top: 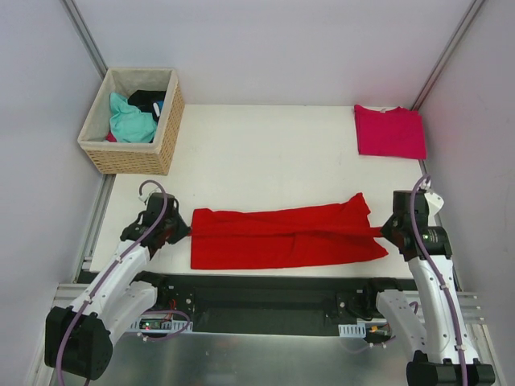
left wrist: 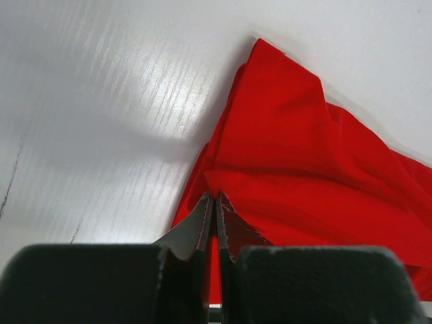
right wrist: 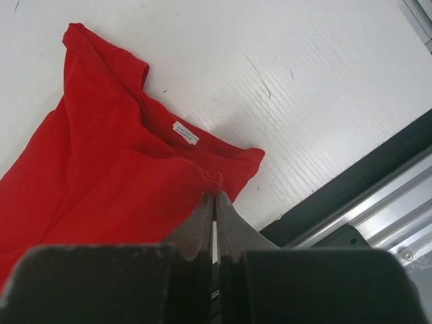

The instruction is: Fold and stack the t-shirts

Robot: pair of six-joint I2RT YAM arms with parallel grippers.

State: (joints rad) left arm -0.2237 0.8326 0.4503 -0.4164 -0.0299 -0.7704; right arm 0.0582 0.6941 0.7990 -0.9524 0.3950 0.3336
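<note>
White table [top: 265, 153]: left gripper [left wrist: 214, 202] and right gripper [right wrist: 214, 200] each pinch an opposite end of the red shirt [top: 282, 237], a long band along the near edge; pink shirt [top: 389, 131] lies folded in the far right corner

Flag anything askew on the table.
The red t-shirt is folded into a long strip, but its right end is ragged. A flap sticks out toward the far side near the right gripper, and the layers' edges don't line up. The pink t-shirt lies neatly folded.
</note>
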